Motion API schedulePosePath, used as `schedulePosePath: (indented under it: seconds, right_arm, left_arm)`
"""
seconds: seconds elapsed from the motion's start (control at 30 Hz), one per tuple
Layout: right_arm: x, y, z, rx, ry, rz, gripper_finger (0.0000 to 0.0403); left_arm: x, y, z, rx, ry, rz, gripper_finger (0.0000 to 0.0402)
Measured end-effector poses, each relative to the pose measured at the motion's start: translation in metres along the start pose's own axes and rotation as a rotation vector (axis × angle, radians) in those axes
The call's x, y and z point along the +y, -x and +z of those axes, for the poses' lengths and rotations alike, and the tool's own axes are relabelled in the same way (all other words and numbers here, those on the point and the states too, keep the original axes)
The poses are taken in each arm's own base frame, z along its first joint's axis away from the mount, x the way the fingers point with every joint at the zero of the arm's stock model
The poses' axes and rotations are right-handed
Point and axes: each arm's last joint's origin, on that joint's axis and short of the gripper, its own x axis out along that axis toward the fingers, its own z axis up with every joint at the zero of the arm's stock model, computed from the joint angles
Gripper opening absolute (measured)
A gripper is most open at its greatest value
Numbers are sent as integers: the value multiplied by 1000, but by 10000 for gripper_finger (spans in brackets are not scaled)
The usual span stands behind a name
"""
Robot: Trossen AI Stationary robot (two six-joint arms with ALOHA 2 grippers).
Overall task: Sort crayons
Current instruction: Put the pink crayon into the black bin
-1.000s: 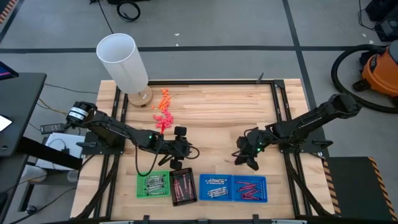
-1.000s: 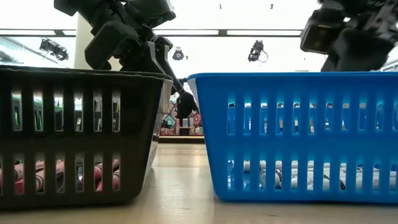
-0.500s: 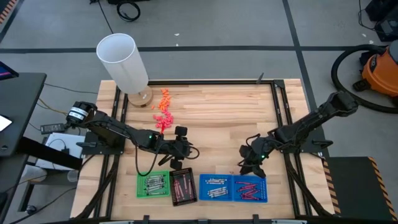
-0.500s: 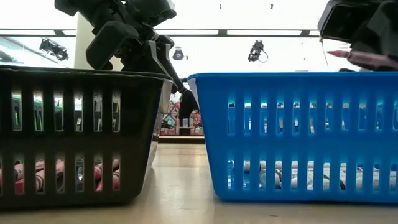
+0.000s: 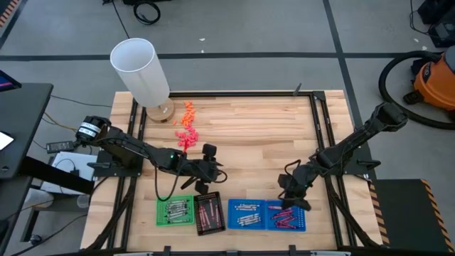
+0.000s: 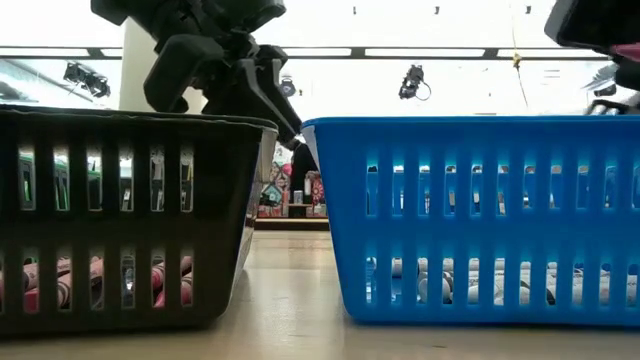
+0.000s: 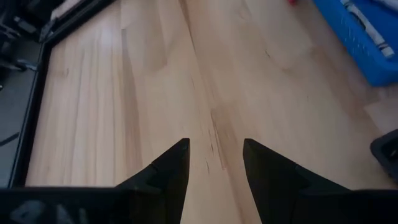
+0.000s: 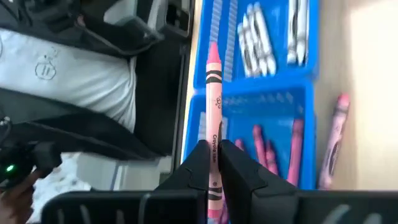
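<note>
My right fingers (image 8: 213, 163) are clamped on a pink crayon (image 8: 214, 106) above the blue tray (image 8: 309, 93) holding pink crayons (image 8: 267, 149). My left fingers (image 7: 214, 163) stand apart over bare tabletop (image 7: 155, 74). The neighbouring blue tray (image 5: 247, 214) holds grey crayons (image 5: 245, 213).

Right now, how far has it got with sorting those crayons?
Mostly done: the green tray, black tray and two blue trays already hold crayons. The right end effector is shut on a pink crayon above the blue tray of reds. One pink crayon is left lying on the table.

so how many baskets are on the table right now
4, in a row along the table's near edge: green basket, black basket, then two blue baskets side by side.
</note>
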Motion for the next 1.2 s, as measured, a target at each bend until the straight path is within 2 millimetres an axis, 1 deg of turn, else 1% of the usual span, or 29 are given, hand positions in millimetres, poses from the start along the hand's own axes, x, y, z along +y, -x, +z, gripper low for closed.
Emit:
schedulePosePath:
  seconds: [0.07, 0.13, 0.23, 0.3, 0.5, 0.73, 0.9, 1.0, 1.1, 1.2]
  right_arm:
    - [1, 0, 2, -35, 16, -8, 32]
    - [0, 1, 5, -72, 39, -20, 32]
    - [-1, 2, 12, -149, 103, -49, 32]
    - [-3, 4, 16, -200, 157, -74, 32]
    - [-4, 9, 30, -380, 360, -185, 32]
    - [-2, 20, 51, -624, 571, -352, 32]
    - [-2, 27, 60, -731, 695, -482, 32]
    - [1, 31, 63, -785, 763, -567, 32]
    - [3, 34, 66, -825, 824, -620, 32]
    - [5, 37, 68, -862, 858, -664, 32]
  left_arm:
    - [0, 0, 2, -16, 1, 0, 160]
    - [-1, 0, 5, -58, 11, -44, 160]
    - [1, 0, 12, -157, 37, -100, 160]
    - [5, 1, 18, -232, 61, -104, 160]
    - [18, 5, 35, -431, 138, -38, 160]
    - [27, 9, 45, -552, 181, 9, 160]
    - [35, 15, 52, -665, 319, 18, 160]
    - [40, 17, 54, -692, 379, 67, 160]
    - [45, 18, 54, -707, 409, 130, 161]
    - [50, 19, 55, -734, 424, 151, 163]
